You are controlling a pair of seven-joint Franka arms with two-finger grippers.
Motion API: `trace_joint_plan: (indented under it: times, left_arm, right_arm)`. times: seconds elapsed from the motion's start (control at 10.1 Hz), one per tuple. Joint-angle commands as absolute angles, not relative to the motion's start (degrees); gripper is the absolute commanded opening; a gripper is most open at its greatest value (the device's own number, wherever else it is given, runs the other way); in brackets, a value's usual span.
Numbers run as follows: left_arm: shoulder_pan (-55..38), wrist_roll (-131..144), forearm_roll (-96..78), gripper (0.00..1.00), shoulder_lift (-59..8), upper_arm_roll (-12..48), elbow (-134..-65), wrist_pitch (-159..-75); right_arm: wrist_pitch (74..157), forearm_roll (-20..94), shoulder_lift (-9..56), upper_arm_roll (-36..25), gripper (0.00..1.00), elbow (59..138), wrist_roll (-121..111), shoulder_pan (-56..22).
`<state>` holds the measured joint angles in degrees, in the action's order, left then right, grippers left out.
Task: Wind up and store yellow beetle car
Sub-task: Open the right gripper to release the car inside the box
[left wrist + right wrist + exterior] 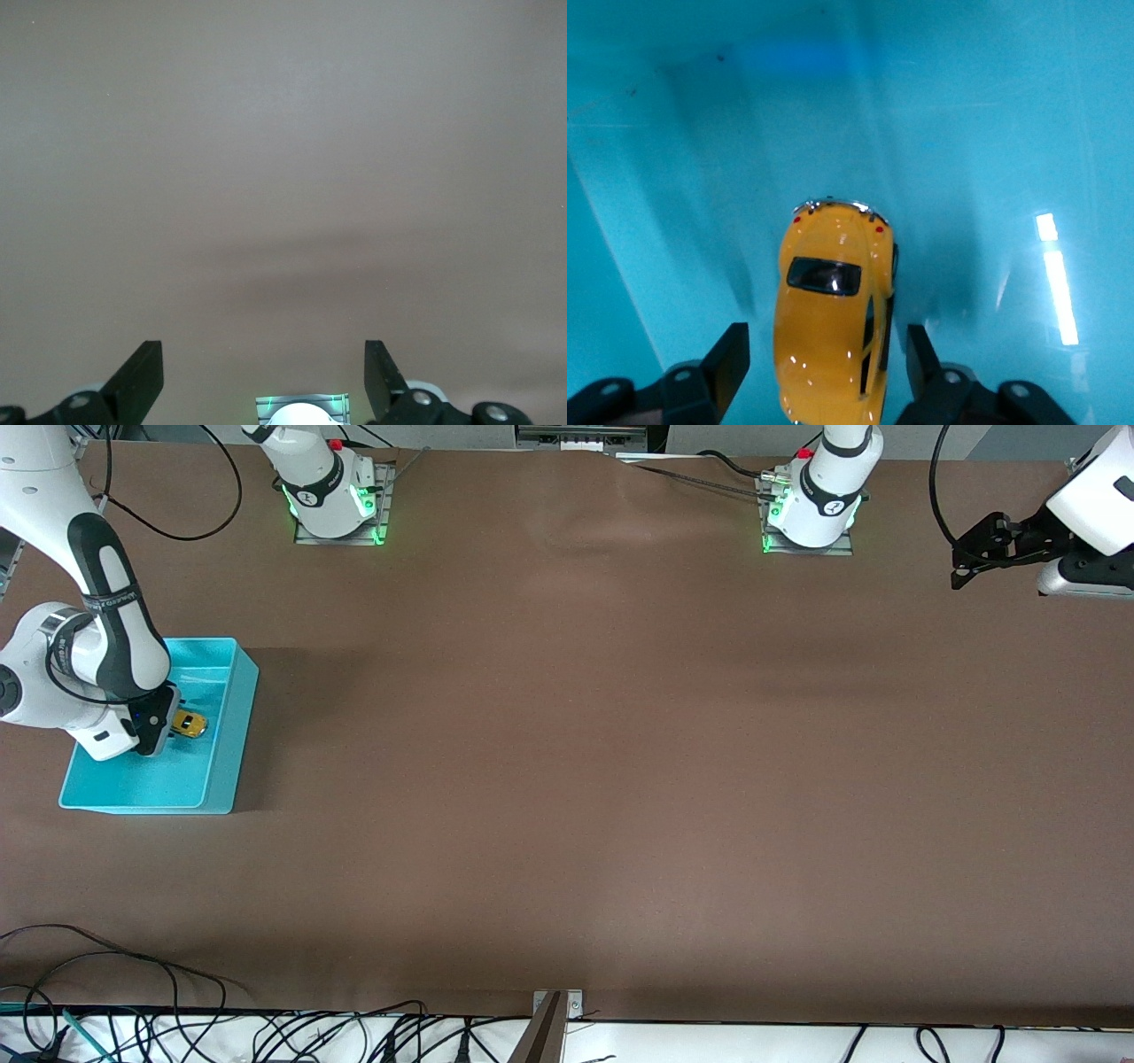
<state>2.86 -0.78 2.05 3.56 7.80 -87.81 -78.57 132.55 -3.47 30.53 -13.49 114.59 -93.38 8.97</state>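
Observation:
The yellow beetle car point(189, 724) rests on the floor of the turquoise bin point(223, 766), at the right arm's end of the table. My right gripper point(152, 735) is down inside the bin, just above the car. In the right wrist view the car point(833, 319) lies between the two dark fingers point(731, 354), with a strip of bin floor point(992, 133) showing on each side of it. That right gripper point(827, 347) is open and does not grip the car. My left gripper point(966, 567) waits open over the left arm's end of the table, its jaws point(264, 359) wide apart over bare brown tabletop.
The brown table point(585, 779) carries nothing else. The two arm bases point(335, 496) point(811, 509) stand along its robot side. Cables point(177, 1027) lie off the edge nearest the front camera.

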Motion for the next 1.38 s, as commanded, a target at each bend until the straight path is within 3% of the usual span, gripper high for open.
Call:
trace_joint_plan:
  times: [0.0, 0.3, 0.59, 0.99, 1.28]
  left_arm:
    - [3.3, -0.5, 0.4, 1.0, 2.8, 7.7, -85.7, -77.2]
    - [3.3, -0.5, 0.4, 1.0, 2.7, 7.6, -85.7, -77.2]
    - [3.4, -0.6, -0.8, 1.0, 2.8, 7.6, -85.7, -77.2]
    - [3.5, -0.6, -0.8, 1.0, 2.8, 7.5, -85.7, -77.2]
    - [3.3, -0.6, -0.9, 1.0, 2.7, 7.4, -85.7, -77.3]
  right_arm:
    - [129.3, -3.3, 30.5, -11.6, 0.92, 110.2, -92.8, 9.4]
    - [113.6, -3.3, 30.6, -10.3, 0.99, 97.9, -85.6, 7.9]
    - [101.4, -3.3, 30.5, -10.2, 0.99, 87.7, -65.6, 5.1]
    - [93.6, 3.8, 25.8, -10.2, 1.0, 84.5, -29.0, 0.5]
    - [93.7, 4.2, 24.8, -9.9, 1.0, 82.1, -21.4, -1.8]
